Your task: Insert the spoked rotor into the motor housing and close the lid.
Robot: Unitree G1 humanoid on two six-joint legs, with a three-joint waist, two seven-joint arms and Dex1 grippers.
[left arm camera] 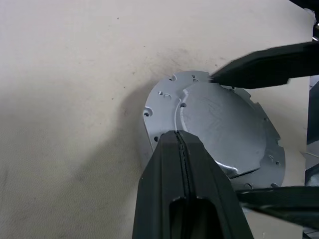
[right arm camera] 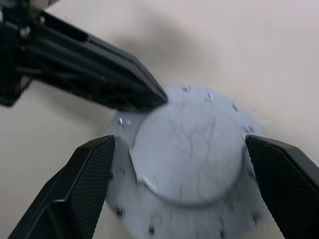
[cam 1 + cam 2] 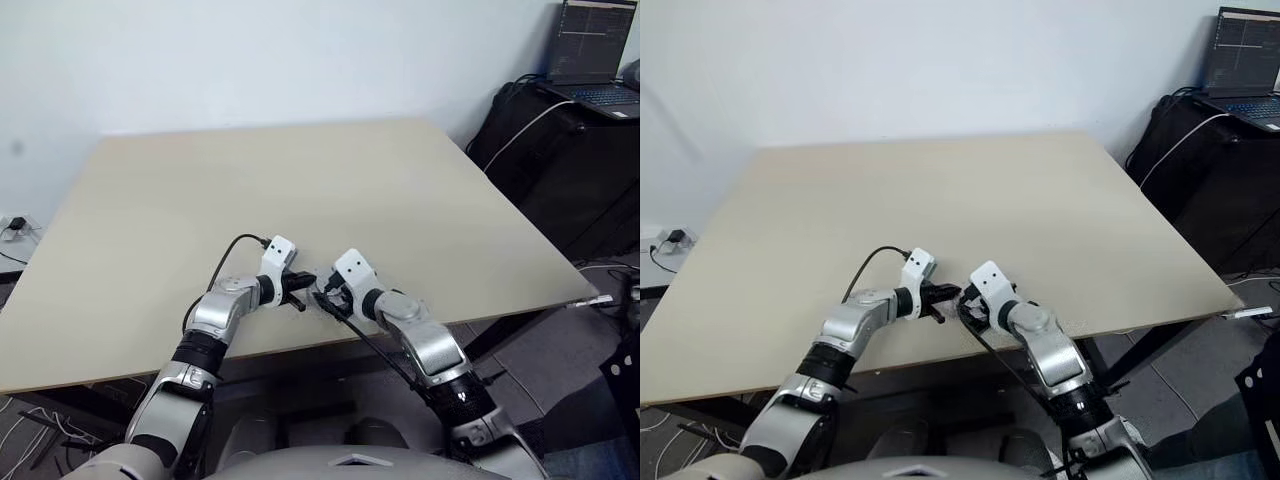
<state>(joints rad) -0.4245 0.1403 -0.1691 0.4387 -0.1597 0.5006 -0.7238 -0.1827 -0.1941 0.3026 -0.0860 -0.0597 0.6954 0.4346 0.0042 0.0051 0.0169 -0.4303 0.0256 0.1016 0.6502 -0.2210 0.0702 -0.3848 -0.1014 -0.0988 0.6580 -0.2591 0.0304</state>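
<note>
The lid (image 2: 192,159) is lying flat, plain grey side up, near the front edge of the table (image 3: 300,200), right between the two grippers. Its notched edge and the little holes round the flange show clearly in both wrist views, and it looks like it's sitting right on the bare table, with no housing or rotor to be seen under it. The left gripper (image 1: 182,144) is clenched with nothing between its fingers, and its closed tip is resting on or just over the near edge of the lid. My read is it's being used as a poker, pressing the lid down or pinning it so it doesn't skid. The right gripper (image 2: 192,169) is spread wide, one finger either side of the lid and neither one obviously touching it, so it's released, not grasping. That wide straddle makes sense if it's about to close on the disc while the other side keeps it still. So I'd say the lid isn't on anything yet, and what's next is picking it up. Risk is a one-sided push tipping it.
</note>
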